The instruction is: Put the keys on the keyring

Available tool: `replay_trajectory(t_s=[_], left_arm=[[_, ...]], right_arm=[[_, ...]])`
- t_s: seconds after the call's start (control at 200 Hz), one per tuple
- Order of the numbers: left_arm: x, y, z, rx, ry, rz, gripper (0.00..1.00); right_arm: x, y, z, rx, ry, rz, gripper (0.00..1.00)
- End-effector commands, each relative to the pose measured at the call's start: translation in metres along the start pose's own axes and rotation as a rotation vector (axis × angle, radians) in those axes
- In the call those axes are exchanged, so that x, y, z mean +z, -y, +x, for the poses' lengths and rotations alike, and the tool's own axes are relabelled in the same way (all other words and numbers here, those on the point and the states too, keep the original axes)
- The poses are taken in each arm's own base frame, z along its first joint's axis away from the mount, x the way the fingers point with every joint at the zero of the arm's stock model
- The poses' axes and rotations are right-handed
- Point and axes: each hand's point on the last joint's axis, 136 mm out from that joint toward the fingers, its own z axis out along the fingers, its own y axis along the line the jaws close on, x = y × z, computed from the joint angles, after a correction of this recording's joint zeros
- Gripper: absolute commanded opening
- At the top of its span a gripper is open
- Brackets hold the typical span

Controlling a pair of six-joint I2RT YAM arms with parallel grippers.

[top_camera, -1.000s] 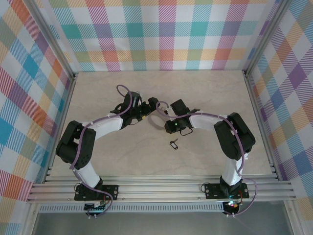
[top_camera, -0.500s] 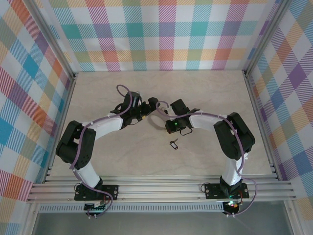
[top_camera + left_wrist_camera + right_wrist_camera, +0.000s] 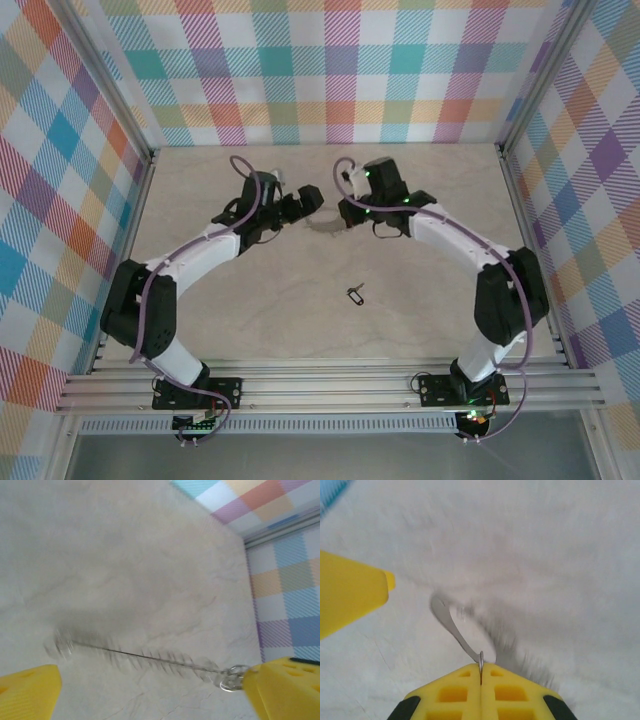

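The keyring (image 3: 451, 623), a thin silvery hoop fringed with small jagged bits, hangs blurred above the table with its shadow beneath. My right gripper (image 3: 481, 674) is shut on its rim. In the top view the keyring (image 3: 324, 229) sits between my right gripper (image 3: 346, 210) and my left gripper (image 3: 311, 198). In the left wrist view the keyring (image 3: 150, 656) shows edge-on, spanning the wide gap of my open left gripper (image 3: 152, 686), with a small loop at its end by the right finger (image 3: 287, 690). The keys (image 3: 355, 294), a tiny dark piece, lie on the table nearer the bases.
The pale marbled table (image 3: 250, 320) is bounded by metal rails and plaid walls (image 3: 330, 70) on three sides. The left gripper's yellow finger (image 3: 347, 596) shows at the upper left of the right wrist view.
Both arms swung toward the far side of the table. The right gripper closed on the keyring's rim and carried it along. The keys stayed put.
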Motion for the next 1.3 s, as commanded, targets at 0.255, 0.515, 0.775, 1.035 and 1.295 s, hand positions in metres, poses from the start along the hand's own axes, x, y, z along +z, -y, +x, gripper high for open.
replay_trajectory(t_s=[0.255, 0.515, 0.775, 1.035, 1.295], left_arm=[[-0.048, 0.05, -0.051, 0.151, 0.075, 0.139, 0.99], [-0.051, 0.076, -0.049, 0.222, 0.037, 0.262, 0.81], [-0.064, 0.108, -0.044, 0.285, 0.002, 0.418, 0.55], [-0.076, 0.127, -0.039, 0.321, -0.013, 0.528, 0.5], [-0.085, 0.144, -0.033, 0.335, -0.031, 0.622, 0.32]], right_arm=[[-0.066, -0.02, -0.06, -0.029, 0.243, -0.256, 0.0], [-0.086, -0.039, -0.062, 0.014, 0.28, -0.44, 0.0], [-0.116, -0.055, -0.068, 0.031, 0.34, -0.546, 0.0], [-0.136, -0.07, -0.076, 0.03, 0.362, -0.648, 0.0], [-0.129, -0.072, -0.082, 0.054, 0.345, -0.705, 0.0]])
